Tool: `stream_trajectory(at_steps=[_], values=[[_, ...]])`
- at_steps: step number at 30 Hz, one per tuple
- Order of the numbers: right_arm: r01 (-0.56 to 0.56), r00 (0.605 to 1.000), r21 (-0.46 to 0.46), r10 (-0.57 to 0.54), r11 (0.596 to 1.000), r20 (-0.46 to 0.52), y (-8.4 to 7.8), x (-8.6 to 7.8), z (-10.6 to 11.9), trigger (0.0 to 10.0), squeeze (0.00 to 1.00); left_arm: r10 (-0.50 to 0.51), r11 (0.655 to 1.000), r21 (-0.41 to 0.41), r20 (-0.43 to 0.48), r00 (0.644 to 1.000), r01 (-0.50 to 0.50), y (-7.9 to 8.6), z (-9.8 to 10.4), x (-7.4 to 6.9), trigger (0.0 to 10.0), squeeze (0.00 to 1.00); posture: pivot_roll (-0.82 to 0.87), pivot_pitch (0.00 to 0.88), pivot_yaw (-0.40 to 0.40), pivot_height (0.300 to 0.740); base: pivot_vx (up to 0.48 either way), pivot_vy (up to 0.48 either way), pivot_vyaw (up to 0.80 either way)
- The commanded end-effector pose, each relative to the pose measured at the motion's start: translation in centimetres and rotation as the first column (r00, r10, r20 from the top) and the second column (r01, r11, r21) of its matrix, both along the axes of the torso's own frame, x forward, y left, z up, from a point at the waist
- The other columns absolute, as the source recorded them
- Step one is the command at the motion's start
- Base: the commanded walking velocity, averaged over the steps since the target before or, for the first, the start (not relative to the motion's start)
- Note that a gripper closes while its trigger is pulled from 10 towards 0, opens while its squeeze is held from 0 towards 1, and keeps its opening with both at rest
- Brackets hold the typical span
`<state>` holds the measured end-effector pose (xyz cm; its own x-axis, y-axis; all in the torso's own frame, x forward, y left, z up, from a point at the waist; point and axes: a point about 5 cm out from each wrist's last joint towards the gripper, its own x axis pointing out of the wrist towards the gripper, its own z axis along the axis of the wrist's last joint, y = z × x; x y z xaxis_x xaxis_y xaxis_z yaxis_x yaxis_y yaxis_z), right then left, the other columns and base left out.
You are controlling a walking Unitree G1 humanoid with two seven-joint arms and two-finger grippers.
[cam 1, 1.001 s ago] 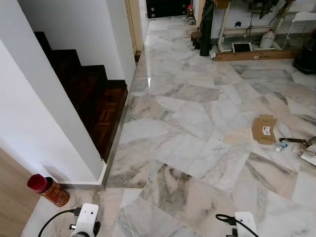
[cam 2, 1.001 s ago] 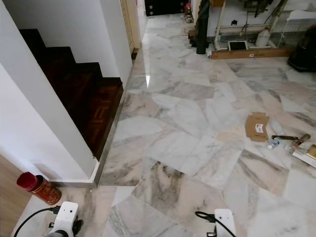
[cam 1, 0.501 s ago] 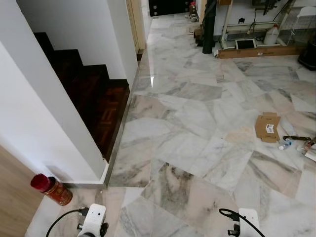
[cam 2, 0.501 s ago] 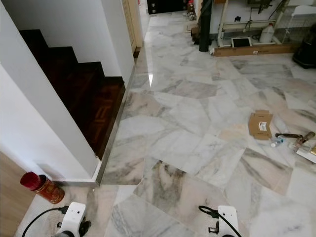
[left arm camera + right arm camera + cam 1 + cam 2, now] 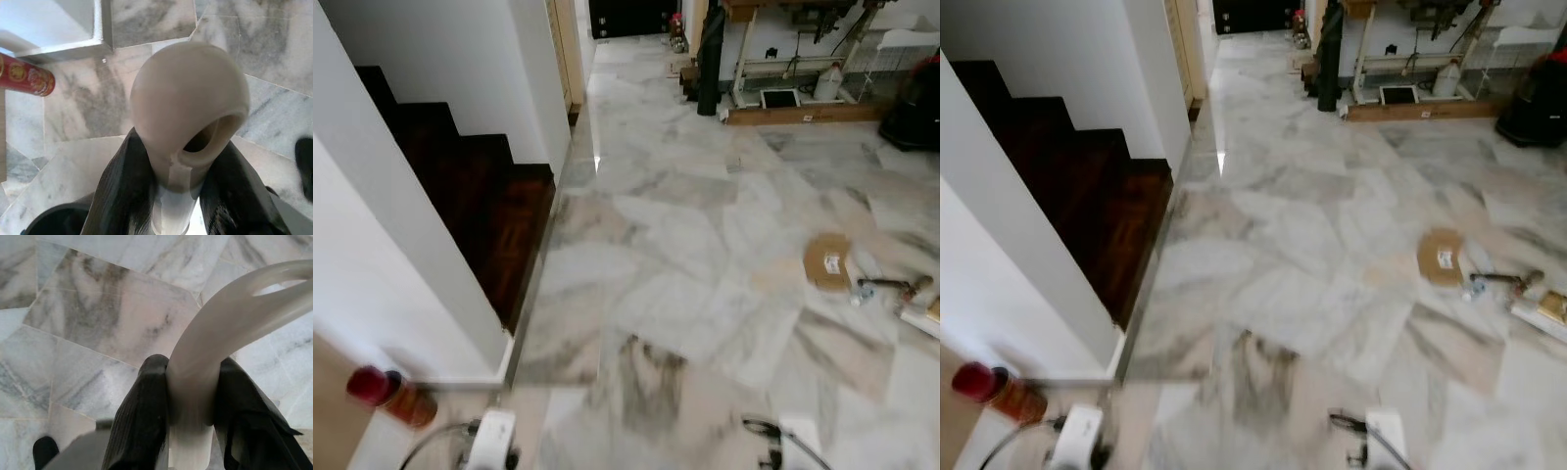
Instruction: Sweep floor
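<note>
While your left gripper point(image 5: 168, 196) clamps a beige handle end point(image 5: 188, 107) and your right gripper point(image 5: 188, 431) a curved handle point(image 5: 230, 328), walking on blurred risks kicking the red can point(image 5: 386, 395) or scattering the far-right cardboard point(image 5: 829, 261).

- Head views motion-blurred; marble floor point(image 5: 685, 294) veining smeared.
- Flat cardboard piece point(image 5: 829, 261) at 2 o'clock: label unreadable.
- Small items point(image 5: 1503, 282) just beside it: too blurred to identify.
- Red canister point(image 5: 386, 395) at 8 o'clock: print illegible.
- Left gripper point(image 5: 168, 181): beige handle point(image 5: 188, 107) cut off by frame edge.
- Right gripper point(image 5: 188, 418): pale curved handle point(image 5: 230, 318) runs out of frame.
- Far clutter point(image 5: 783, 59) at 1 o'clock: indistinct.
</note>
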<state>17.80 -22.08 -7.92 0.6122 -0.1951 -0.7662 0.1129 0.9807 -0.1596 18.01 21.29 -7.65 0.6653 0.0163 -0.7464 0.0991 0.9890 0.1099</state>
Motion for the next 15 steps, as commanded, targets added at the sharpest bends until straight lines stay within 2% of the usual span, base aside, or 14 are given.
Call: stream_trajectory(at_steps=[1, 8, 13, 15], values=[[0.0, 1.0, 0.02, 0.0, 1.0, 0.005, 0.6, 0.1, -0.1, 10.0, 0.0, 0.002, 1.0, -0.009, 0.002, 1.0, -0.001, -0.2, -0.1, -0.1, 10.0, 0.0, -0.12, 0.0, 0.09, 0.74, 0.247, 0.0, 0.0], [0.031, 0.999, 0.029, -0.031, 0.999, -0.012, 0.7, -0.4, -0.3, 10.0, 0.0, 0.005, 1.0, -0.01, 0.006, 1.0, -0.005, 0.0, 0.0, 0.0, 10.0, 0.0, -0.11, 0.0, 0.098, 0.74, 0.247, 0.0, 0.0], [0.038, 0.999, 0.028, -0.037, 0.999, -0.031, 0.7, -1.0, -0.6, 10.0, 0.0, 0.006, 1.0, -0.011, 0.009, 1.0, -0.006, 0.1, 0.1, 0.1, 10.0, 0.0, -0.11, 0.0, 0.101, 0.74, 0.25, 0.0, -0.59], [0.037, 0.999, 0.029, -0.036, 0.999, -0.034, 0.7, -1.1, -0.7, 10.0, 0.0, 0.007, 1.0, -0.012, 0.01, 1.0, -0.007, 0.1, 0.1, 0.1, 10.0, 0.0, -0.11, 0.0, 0.104, 0.74, 0.249, 0.0, 0.0]])
